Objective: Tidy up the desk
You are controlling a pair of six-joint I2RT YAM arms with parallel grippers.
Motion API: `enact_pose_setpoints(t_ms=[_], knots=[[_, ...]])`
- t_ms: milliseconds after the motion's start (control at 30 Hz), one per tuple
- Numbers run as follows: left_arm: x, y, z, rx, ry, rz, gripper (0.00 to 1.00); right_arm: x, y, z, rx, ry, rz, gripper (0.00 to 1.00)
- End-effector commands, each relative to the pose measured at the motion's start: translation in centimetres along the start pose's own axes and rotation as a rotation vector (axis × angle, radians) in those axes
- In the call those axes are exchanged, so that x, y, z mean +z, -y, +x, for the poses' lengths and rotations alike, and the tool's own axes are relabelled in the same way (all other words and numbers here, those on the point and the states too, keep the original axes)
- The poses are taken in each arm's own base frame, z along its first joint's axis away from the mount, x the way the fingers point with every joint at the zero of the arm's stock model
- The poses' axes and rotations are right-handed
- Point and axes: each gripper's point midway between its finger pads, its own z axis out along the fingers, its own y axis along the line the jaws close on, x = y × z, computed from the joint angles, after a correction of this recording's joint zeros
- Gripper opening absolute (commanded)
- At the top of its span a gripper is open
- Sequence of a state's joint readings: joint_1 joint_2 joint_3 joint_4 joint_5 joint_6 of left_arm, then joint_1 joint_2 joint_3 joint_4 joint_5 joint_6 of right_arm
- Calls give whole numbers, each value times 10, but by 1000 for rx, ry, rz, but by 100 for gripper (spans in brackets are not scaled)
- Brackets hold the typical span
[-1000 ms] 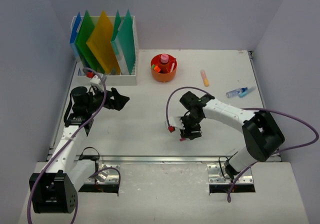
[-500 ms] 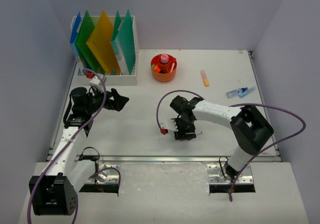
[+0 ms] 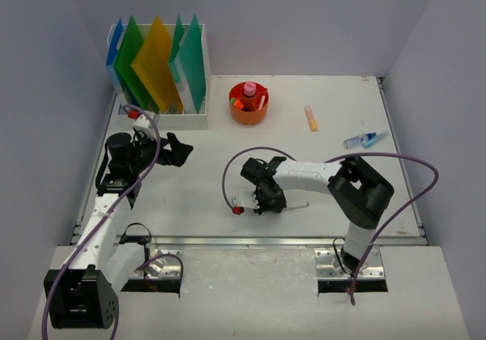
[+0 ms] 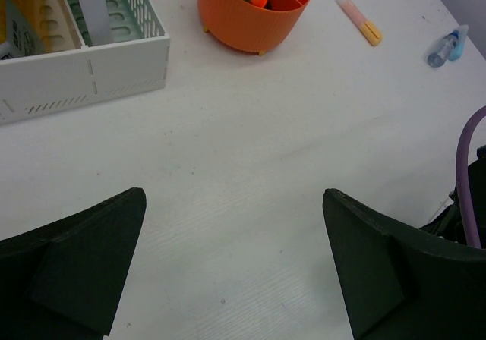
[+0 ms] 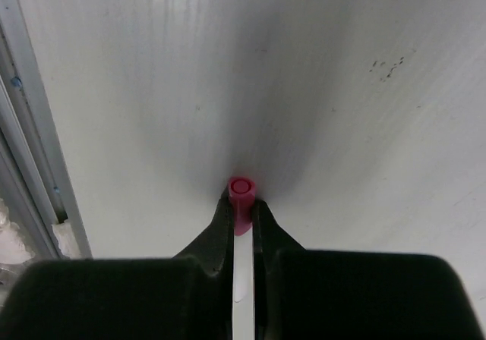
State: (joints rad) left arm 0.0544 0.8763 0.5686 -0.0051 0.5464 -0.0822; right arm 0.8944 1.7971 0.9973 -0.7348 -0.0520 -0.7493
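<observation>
Step in hand: we judge that we are picking a loose pen off the desk (image 3: 205,184) so it can join the others in the orange cup (image 3: 248,105).
Right gripper: the right gripper (image 3: 266,199) is clamped on the pen (image 5: 241,192), with the white barrel between the jaws and the pink end poking out just past the fingertips.
Left gripper: the left gripper (image 4: 235,226) is spread wide and holds nothing. It hovers to the left of the orange cup, nearer the arms.
Where the pen is: well in front of the orange cup, toward the metal rail (image 3: 250,240), and low over the white surface.
Doing it well: the pen runs lengthwise along the jaws, so we should lift straight up before swinging toward the cup. We should also check that the barrel does not slide out endwise.
Approach to the cup: we should come in from above and tip the pen upright over a free section, since the cup already holds pink, green and orange items.
Risk: the purple cable loops close to the wrist and could drag across the surface.
Other loose items: a yellow-pink highlighter (image 3: 310,118) lies to the right of the cup. A small blue item (image 3: 363,139) lies further right.
File rack: the white file rack (image 3: 163,114) stands just left of the cup and holds coloured folders.
Writing: we can read no brand or label anywhere. A strip on one item in the cup is too small to make out.
</observation>
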Motion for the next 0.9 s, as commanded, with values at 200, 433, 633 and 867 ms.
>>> enact_pose_setpoints(t_ms=[200, 433, 633, 867], knots=[[3, 1, -13, 15, 45, 14, 100, -187, 193, -78, 323, 577, 266, 0], [9, 3, -13, -28, 66, 37, 100, -256, 305, -38, 599, 950, 613, 0], [15, 4, -22, -61, 102, 56, 100, -294, 374, 21, 907, 1232, 865, 0], [18, -1, -19, -57, 93, 40, 100, -298, 397, 43, 1071, 1405, 900, 0]])
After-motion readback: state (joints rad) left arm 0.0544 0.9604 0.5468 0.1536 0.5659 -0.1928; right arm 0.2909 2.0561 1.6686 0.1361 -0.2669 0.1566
